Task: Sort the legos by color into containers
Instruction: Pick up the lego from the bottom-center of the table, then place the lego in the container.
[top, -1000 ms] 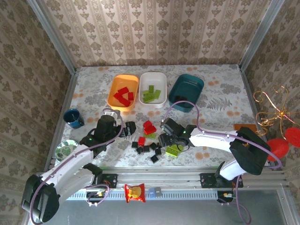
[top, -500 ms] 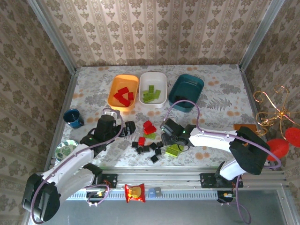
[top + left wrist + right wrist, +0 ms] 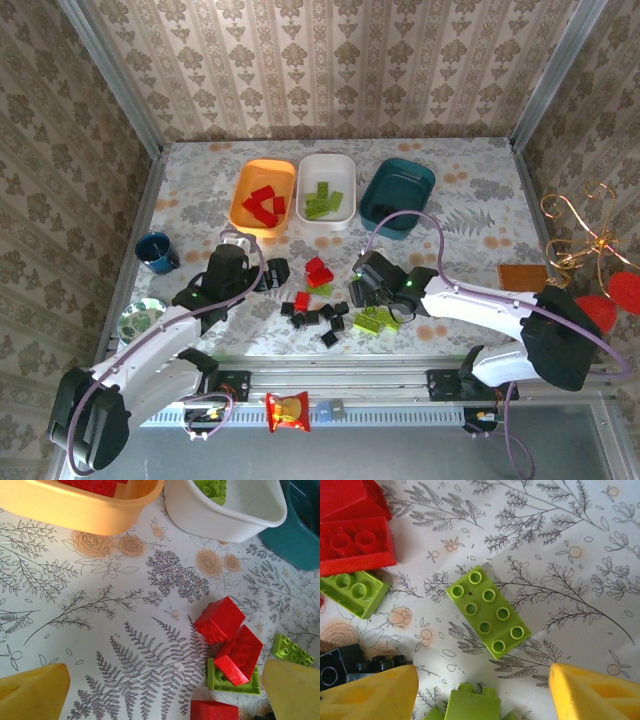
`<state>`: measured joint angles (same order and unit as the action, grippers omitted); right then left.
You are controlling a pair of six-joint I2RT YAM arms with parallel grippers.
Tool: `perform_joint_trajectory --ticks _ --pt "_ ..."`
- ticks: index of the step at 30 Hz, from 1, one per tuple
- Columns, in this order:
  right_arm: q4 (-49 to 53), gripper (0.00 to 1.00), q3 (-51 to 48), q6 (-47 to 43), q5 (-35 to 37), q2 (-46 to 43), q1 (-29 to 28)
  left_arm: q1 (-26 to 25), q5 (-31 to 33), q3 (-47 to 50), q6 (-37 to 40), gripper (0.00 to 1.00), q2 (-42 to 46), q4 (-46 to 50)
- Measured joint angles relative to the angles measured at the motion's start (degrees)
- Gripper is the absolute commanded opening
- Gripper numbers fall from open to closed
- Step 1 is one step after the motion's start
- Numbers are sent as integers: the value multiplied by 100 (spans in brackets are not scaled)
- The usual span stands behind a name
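Note:
Loose legos lie mid-table: red bricks (image 3: 318, 270), several black ones (image 3: 315, 318) and lime green ones (image 3: 372, 319). The orange tray (image 3: 243, 205) holds red bricks, the white tray (image 3: 345, 172) green ones, and the dark teal tray (image 3: 397, 196) stands to their right. My left gripper (image 3: 272, 272) is open just left of the pile, its fingers (image 3: 32, 692) wide apart over bare table, with red bricks (image 3: 220, 619) ahead to the right. My right gripper (image 3: 366, 291) is open above the green bricks; a long green brick (image 3: 488, 611) lies ahead and another green brick (image 3: 472, 705) sits low between the fingers (image 3: 592, 692), untouched.
A blue cup (image 3: 157, 252) stands at the left, with a round glass piece (image 3: 140, 320) near the left edge. A red-and-yellow snack packet (image 3: 288, 410) lies on the front rail. Just inside the right edge lies an orange card (image 3: 524, 272), and beyond the edge are red and gold ornaments (image 3: 600, 300).
My right arm has swung to the right, carrying its gripper slightly right over the green bricks. The left arm has not moved.

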<state>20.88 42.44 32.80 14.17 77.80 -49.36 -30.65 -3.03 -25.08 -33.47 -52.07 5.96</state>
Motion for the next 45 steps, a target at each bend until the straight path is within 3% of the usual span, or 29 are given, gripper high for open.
perform_joint_trajectory --ticks 7,13,20,28,34,40,45 --pt "46 71 -2 116 -101 570 -11 2 0 9 0 100 0 0" --pt "22 60 -7 238 -138 586 -59 39 0 9 0 100 -59 -4" --pt "9 61 -31 323 -264 608 -131 39 0 9 0 100 -136 -2" --pt "9 42 -140 385 -282 756 -160 44 0 9 2 100 -136 -2" --pt "42 36 -96 247 -254 446 -160 72 -4 9 2 100 -144 0" --pt "85 35 597 -162 -297 -103 22 74 -24 9 2 100 -13 -2" --pt "-205 35 1735 -533 -555 415 586 76 -96 83 -57 100 109 -114"
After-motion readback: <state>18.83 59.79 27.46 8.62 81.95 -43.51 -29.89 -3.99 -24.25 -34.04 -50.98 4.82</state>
